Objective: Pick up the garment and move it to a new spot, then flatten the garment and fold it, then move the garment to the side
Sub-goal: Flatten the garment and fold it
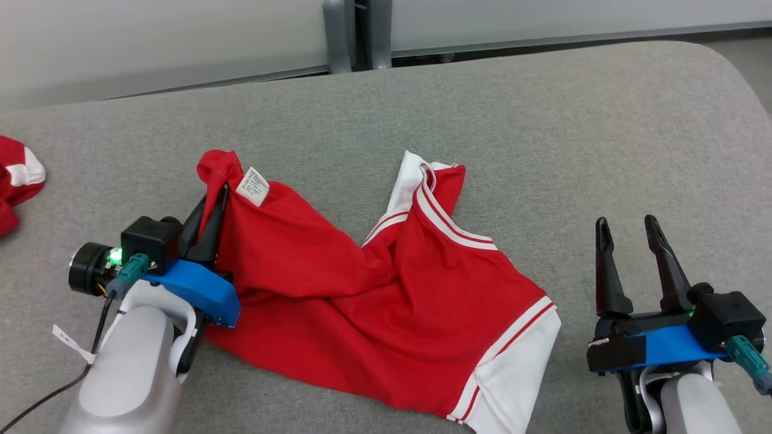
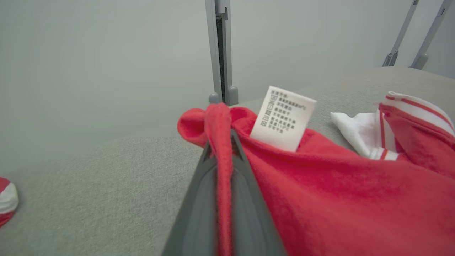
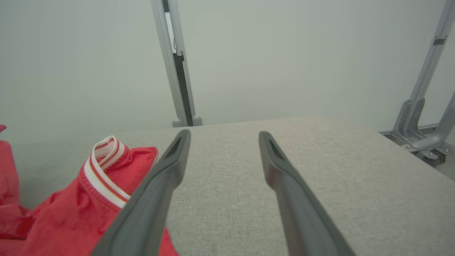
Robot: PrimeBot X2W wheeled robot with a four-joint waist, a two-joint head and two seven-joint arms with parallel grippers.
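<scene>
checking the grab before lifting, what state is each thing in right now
red shirt, crumpled, inside out, one edge pinched
left end effector, shut on the red shirt's edge
right end effector, open, holding nothing
label, exposed, facing up
other red cloth, bunched, far left

The grey surface (image 1: 543, 108) lies bare from 12 to 3 o'clock of the crumpled garment (image 1: 374, 289). At 9 o'clock a second red-and-white cloth (image 1: 15, 181) occupies the edge; a metal post (image 1: 338, 36) stands beyond at 12.
</scene>
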